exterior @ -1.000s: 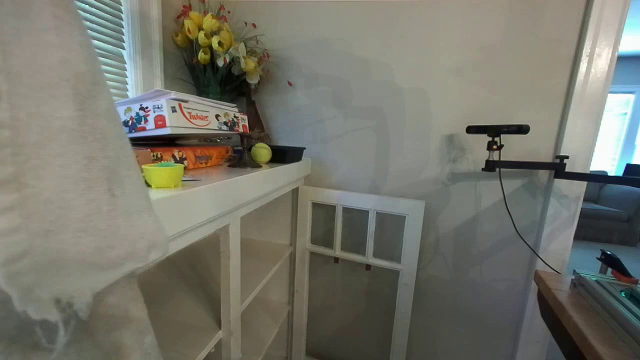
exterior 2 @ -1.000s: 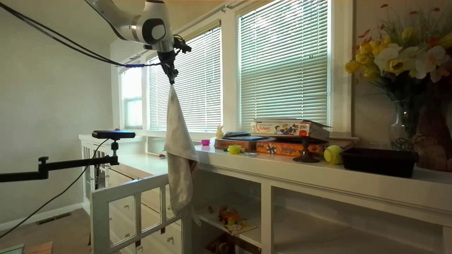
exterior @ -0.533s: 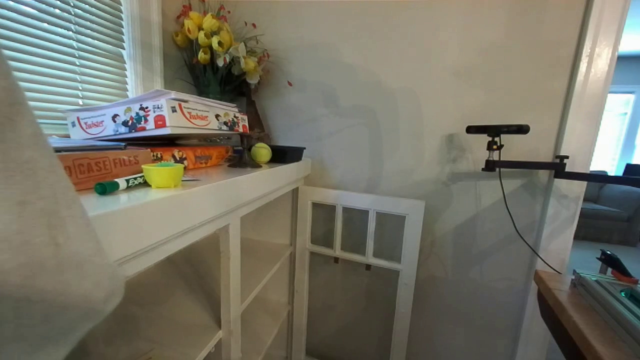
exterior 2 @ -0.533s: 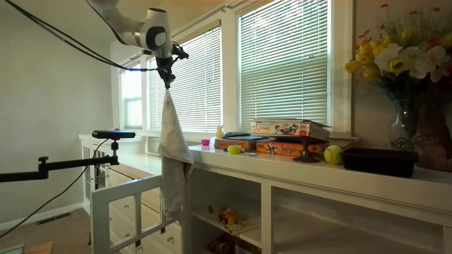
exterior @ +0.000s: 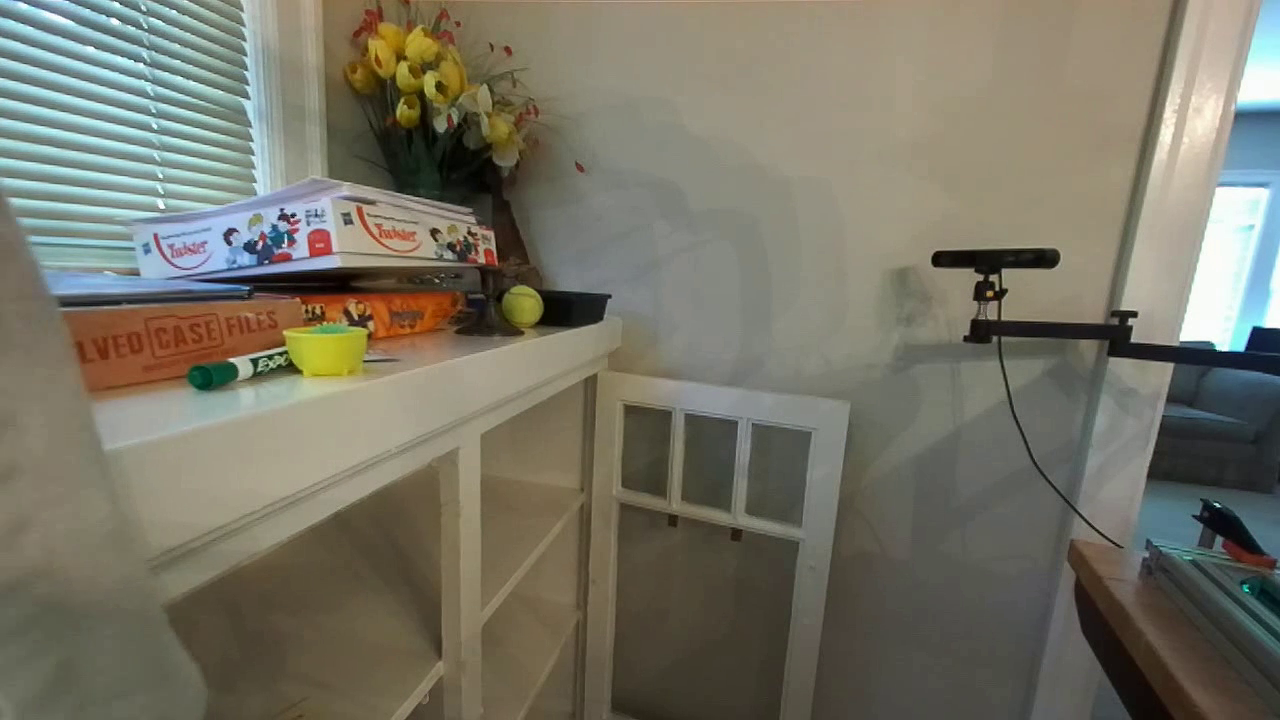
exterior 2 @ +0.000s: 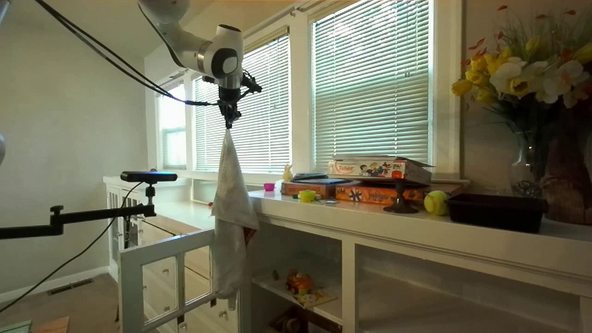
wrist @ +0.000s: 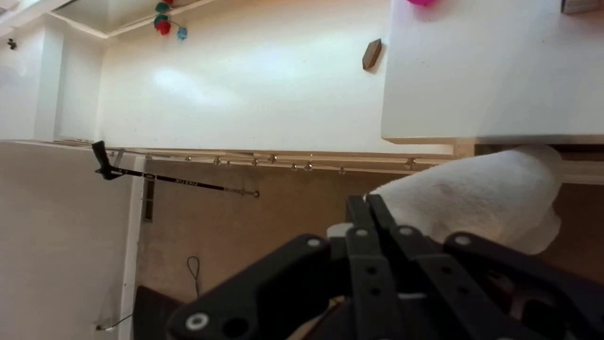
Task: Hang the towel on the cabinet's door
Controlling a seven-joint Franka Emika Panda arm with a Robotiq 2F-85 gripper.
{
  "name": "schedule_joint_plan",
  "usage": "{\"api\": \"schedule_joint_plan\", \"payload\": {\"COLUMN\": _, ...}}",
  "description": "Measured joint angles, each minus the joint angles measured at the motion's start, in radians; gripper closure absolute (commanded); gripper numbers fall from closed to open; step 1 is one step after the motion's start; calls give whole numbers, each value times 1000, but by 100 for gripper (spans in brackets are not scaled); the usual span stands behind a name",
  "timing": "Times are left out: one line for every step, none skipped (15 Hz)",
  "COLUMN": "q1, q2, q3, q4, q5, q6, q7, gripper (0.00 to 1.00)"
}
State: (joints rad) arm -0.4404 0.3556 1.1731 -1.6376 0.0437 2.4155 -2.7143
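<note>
Blinds (exterior 2: 372, 92) behind, gripper (exterior 2: 228, 126) pinches towel (exterior 2: 231, 199) (wrist view: fingertips (wrist: 357, 210) together).

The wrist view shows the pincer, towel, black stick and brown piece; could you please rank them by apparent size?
Largest to smallest:
Pincer, helped by nearness
Towel
Black stick, long but thin
Brown piece

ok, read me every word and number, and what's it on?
"Twister", on two sides of the white box
"LVED CASE FILES", on the brown box, start behind the towel
"EXPO", on the marker
"PIKSTIK", upside down on the black stick
Too blurred: lettering on the orange box, small print on the white box
No readable numbers
</note>
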Motion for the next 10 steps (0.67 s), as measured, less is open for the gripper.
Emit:
{"api": "schedule_joint_plan", "payload": {"q1": -27, "q2": 7, "q3": 14, "q4": -10, "q5": 0, "q6": -17, "q7": 0, "gripper": 99}}
{"api": "schedule_joint_plan", "payload": {"q1": -52, "q2": 12, "q3": 27, "q4": -18, "q5": 0, "q6": -39, "q7": 0, "gripper": 99}}
{"api": "schedule_joint_plan", "payload": {"q1": -75, "q2": 16, "q3": 40, "q4": -25, "q5": 0, "q6": -63, "q7": 0, "gripper": 99}}
{"api": "schedule_joint_plan", "payload": {"q1": -97, "q2": 21, "q3": 54, "q4": -30, "q5": 0, "q6": -89, "q7": 0, "gripper": 99}}
{"api": "schedule_joint_plan", "payload": {"q1": -116, "q2": 26, "q3": 67, "q4": -35, "q5": -1, "q6": -115, "q7": 0, "gripper": 99}}
{"api": "schedule_joint_plan", "payload": {"q1": -133, "q2": 34, "q3": 81, "q4": -36, "q5": -4, "q6": -142, "q7": 0, "gripper": 99}}
{"api": "schedule_joint_plan", "payload": {"q1": -148, "q2": 44, "q3": 97, "q4": -36, "q5": -13, "q6": -168, "q7": 0, "gripper": 99}}
{"api": "schedule_joint_plan", "payload": {"q1": -159, "q2": 56, "q3": 113, "q4": -34, "q5": -28, "q6": -193, "q7": 0, "gripper": 99}}
{"api": "schedule_joint_plan", "payload": {"q1": -166, "q2": 71, "q3": 128, "q4": -32, "q5": -52, "q6": -214, "q7": 0, "gripper": 99}}
{"api": "schedule_joint_plan", "payload": {"q1": -167, "q2": 87, "q3": 141, "q4": -29, "q5": -84, "q6": -232, "q7": 0, "gripper": 99}}
